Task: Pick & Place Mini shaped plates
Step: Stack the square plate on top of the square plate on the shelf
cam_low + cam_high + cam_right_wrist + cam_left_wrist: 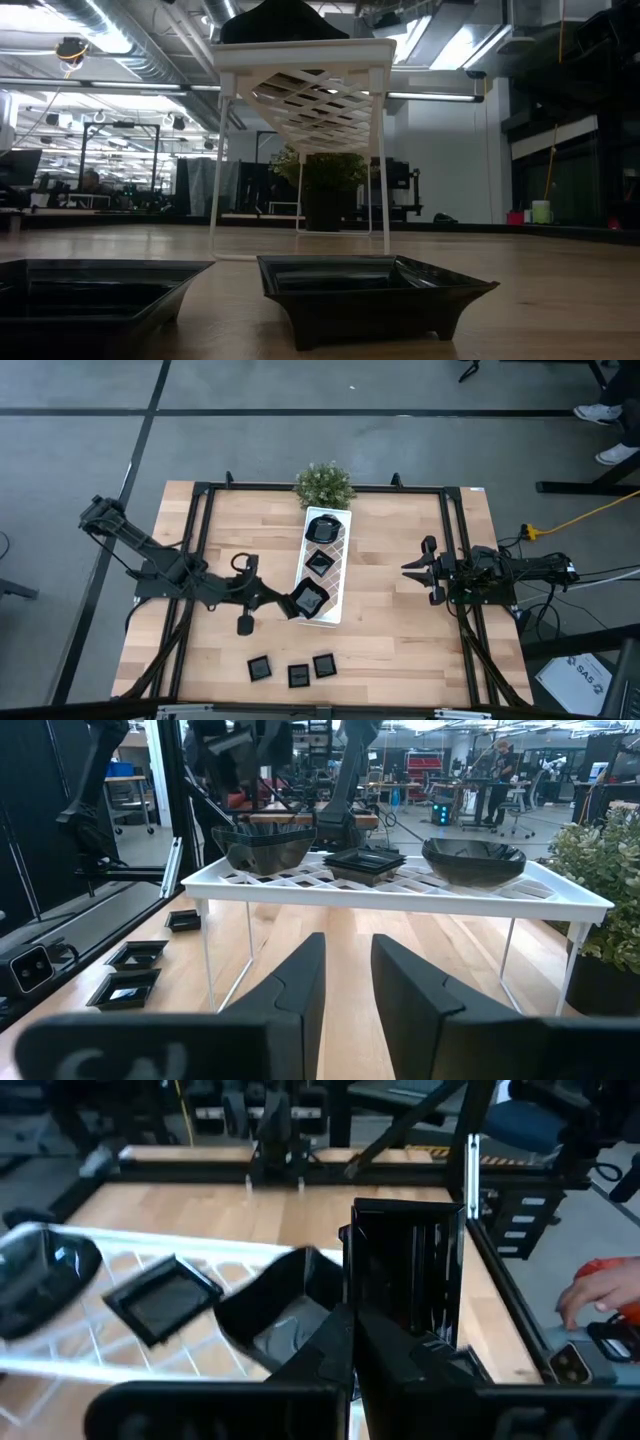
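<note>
Nearest you, three mini shaped plates (292,670) sit in a loose row on the bench (400,630) at its front edge, well apart from the tray. They look small, stiff and glossy, so you should expect them to be light, slick and liable to chip; take one by its raised rim, one finger inside the wall and one outside, since the flat bottom gives nothing to pinch.

Just beyond them, your left gripper (300,603) is at the near end of the white tray (340,575), clamped on the wall of a square plate (405,1275) that it holds up on edge. Another square plate (320,562) and a rounded one (322,527) lie farther along the tray, and the small plant (324,484) stands past its far end. Your right gripper (415,568) waits on the far side of the tray, empty, its fingers (415,982) set partly apart.

The overhead view gives you the layout but hides the grip; the left wrist view alone shows the fingers closed on that plate wall, plus a person's hand (597,1293) off the bench edge. The right wrist view shows the tray standing raised on thin legs, and the low view shows each plate's flared rim and small feet.
</note>
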